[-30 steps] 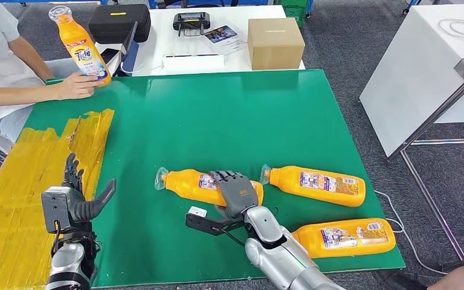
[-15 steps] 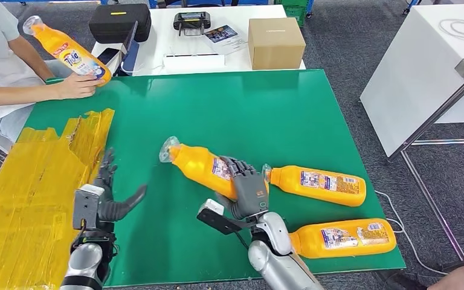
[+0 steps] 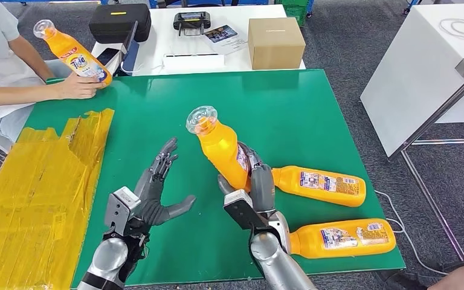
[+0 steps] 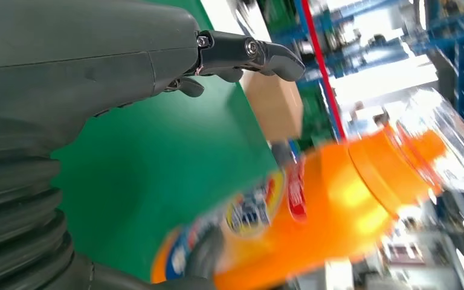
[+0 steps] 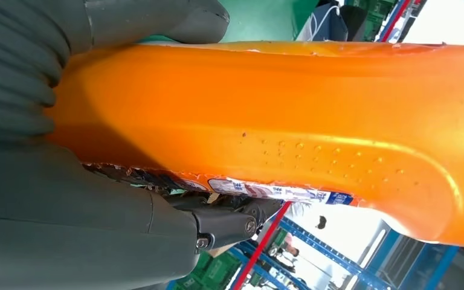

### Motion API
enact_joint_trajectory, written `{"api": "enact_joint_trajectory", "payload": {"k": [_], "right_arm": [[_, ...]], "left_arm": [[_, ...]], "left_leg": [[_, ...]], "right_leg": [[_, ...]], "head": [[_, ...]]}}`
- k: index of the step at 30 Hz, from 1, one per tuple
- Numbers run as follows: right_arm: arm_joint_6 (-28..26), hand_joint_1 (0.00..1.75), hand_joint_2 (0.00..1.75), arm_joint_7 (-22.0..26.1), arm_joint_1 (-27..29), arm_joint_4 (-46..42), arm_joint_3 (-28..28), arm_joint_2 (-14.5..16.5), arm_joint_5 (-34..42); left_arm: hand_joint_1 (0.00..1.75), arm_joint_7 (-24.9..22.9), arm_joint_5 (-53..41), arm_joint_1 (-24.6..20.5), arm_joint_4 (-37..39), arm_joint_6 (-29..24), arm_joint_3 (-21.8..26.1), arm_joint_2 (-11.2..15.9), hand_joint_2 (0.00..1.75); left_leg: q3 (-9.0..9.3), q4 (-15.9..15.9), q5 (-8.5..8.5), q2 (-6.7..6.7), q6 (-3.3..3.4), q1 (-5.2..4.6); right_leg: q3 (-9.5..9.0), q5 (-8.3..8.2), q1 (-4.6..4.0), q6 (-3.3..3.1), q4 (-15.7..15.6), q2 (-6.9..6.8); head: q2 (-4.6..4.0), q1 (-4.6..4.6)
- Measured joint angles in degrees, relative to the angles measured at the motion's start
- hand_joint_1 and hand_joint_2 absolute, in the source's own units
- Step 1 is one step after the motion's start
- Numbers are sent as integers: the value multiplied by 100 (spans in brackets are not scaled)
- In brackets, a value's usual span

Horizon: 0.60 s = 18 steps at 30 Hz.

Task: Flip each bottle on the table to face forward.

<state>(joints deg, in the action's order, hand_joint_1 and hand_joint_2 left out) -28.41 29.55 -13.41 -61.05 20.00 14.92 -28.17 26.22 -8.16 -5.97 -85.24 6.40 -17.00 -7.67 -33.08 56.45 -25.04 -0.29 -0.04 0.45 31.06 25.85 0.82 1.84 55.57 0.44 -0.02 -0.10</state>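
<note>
My right hand [image 3: 255,188] grips an orange bottle [image 3: 220,147] by its lower body and holds it raised and tilted over the green mat [image 3: 235,103], clear cap [image 3: 202,119] up. In the right wrist view the orange bottle [image 5: 290,127] lies pressed between thumb and fingers. My left hand [image 3: 155,192] is open, fingers spread, just left of the bottle and apart from it; its wrist view shows the bottle [image 4: 314,211] blurred beyond the fingers [image 4: 251,51]. Two more orange bottles [image 3: 320,184] [image 3: 341,237] lie on their sides at the mat's right.
A person at the far left holds another orange bottle [image 3: 75,57] slanted at the mat's corner. Yellow tape [image 3: 36,181] covers the table's left part. A white table behind carries a cardboard box [image 3: 275,42], a black case [image 3: 119,22] and a controller [image 3: 191,22].
My right hand has lifted the bottle off the mat and tipped it up, cap rising. My left hand has moved up and right, toward the bottle. The person has tilted their bottle.
</note>
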Motion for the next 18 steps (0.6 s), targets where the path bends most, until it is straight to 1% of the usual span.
{"api": "enact_joint_trajectory", "payload": {"k": [3, 7, 9, 12, 18], "right_arm": [[171, 175, 175, 33, -1, 0, -20, 21, 119], [783, 175, 175, 201, -11, 34, -11, 72, 390], [939, 175, 175, 268, -37, 97, 32, 122, 420], [972, 175, 175, 320, -108, 263, 142, 208, 357], [807, 175, 175, 387, -212, 688, 544, 363, 33]], "left_arm": [[0, 27, 151, -47, -14, 156, -113, 39, 175], [0, 29, 316, -174, -21, 318, -220, 81, 175], [0, 29, 368, -261, -8, 367, -273, 94, 175], [0, 28, 426, -367, 37, 392, -338, 104, 175], [0, 8, 496, -549, 185, 361, -370, 126, 175]], "left_leg": [[-2, 0, 0, 0, 0, -1], [-4, 0, 0, -2, 0, -1], [-5, 0, 0, -3, 0, -1], [-5, 0, 0, -2, 0, 0], [-7, 0, 0, -2, 0, 1]], "right_leg": [[1, 0, 1, 0, 0, 0], [2, 0, 1, 0, 0, -2], [1, 0, 0, 0, 0, -3], [2, 0, -1, 0, 0, -2], [3, 0, -1, 0, 1, -3]], "head": [[0, 1], [0, 0], [0, 0], [0, 0], [0, 1]]}}
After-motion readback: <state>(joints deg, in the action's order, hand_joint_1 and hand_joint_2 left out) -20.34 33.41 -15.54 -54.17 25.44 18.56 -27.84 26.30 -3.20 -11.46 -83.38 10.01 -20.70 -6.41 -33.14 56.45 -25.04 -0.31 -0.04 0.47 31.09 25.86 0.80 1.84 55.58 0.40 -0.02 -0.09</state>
